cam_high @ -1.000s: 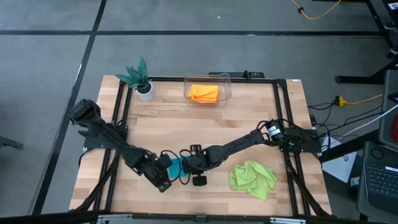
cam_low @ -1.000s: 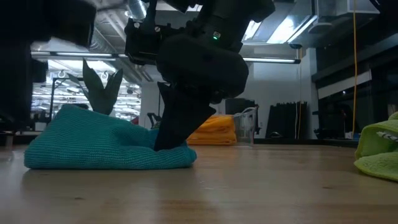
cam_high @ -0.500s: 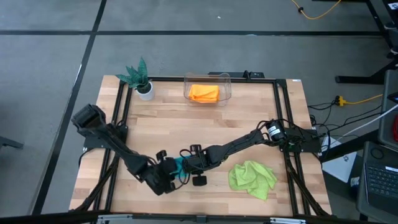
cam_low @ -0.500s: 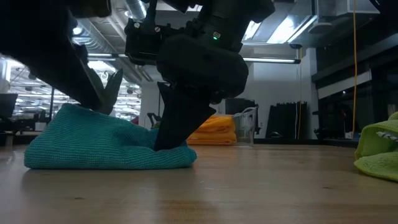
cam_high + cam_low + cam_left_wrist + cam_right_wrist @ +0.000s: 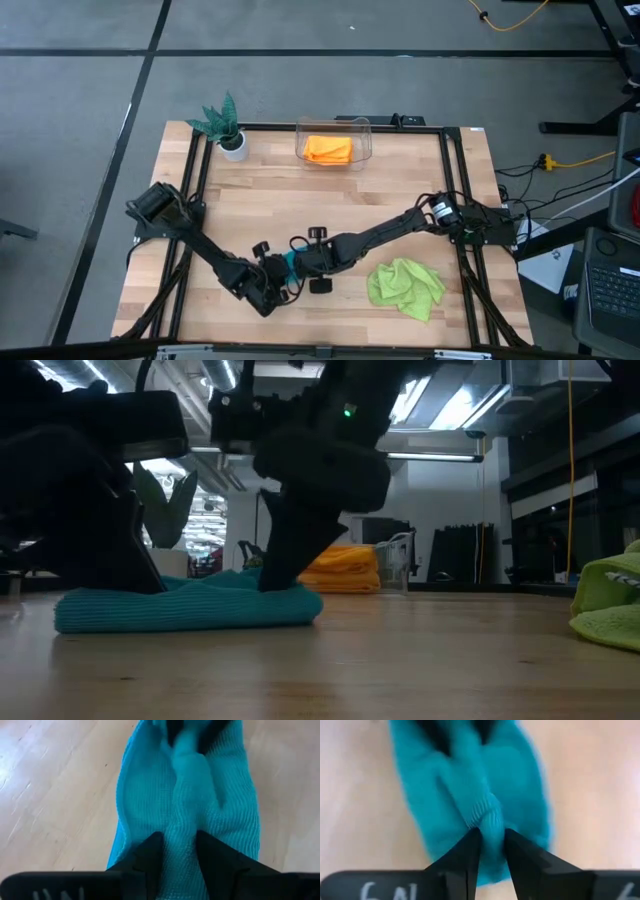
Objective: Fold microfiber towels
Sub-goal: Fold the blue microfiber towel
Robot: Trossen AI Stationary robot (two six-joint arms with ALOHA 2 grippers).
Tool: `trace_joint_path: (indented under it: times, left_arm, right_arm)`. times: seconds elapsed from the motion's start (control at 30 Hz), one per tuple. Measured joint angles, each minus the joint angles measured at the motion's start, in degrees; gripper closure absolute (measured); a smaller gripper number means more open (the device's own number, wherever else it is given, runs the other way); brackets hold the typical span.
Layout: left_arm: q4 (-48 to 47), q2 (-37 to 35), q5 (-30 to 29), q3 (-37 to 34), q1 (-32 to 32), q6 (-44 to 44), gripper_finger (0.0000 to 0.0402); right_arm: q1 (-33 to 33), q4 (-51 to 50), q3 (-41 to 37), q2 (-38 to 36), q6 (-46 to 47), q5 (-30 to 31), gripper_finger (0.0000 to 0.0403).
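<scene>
Left tool (image 5: 179,851) and right tool (image 5: 492,846) both pinched on blue towel (image 5: 190,605), lying on bench (image 5: 400,190).

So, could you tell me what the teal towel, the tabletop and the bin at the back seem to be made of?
Teal towel: soft knitted-looking cloth, matte, with fine ribbed loops and a stitched hem; probably microfiber. It bunches where the left gripper and right gripper pinch it.
Tabletop: light wood planks with visible grain and a slight sheen, possibly laminate.
Bin: clear, likely plastic; the orange cloth shows through.
</scene>
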Motion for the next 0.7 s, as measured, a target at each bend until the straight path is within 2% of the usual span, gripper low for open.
trace_joint_path:
  times: [0.13,0.3,0.4,0.53,0.7]
  left_arm:
    - [0.0,0.2,-0.6,-0.1,-0.7,-0.2,0.0283]
    - [0.0,0.4,-1.7,-0.2,-1.4,-0.7,0.0283]
    - [0.2,0.6,-3.2,-0.2,-1.7,-1.3,0.0283]
    - [-0.8,0.2,-6.7,1.0,-2.7,0.7,0.0283]
    - [-11.7,-3.1,-7.0,6.8,-3.0,6.0,0.0284]
  right_arm:
    - [1.0,-7.2,3.6,-0.1,0.0,9.1,0.0313]
    - [2.6,-11.5,6.3,-0.3,1.2,28.2,0.0318]
    - [3.8,-13.4,6.9,-0.4,3.0,34.8,0.0318]
    - [5.3,-17.8,8.9,-0.5,6.0,34.7,0.0318]
    - [7.3,-21.7,10.6,-0.6,10.8,31.0,0.0318]
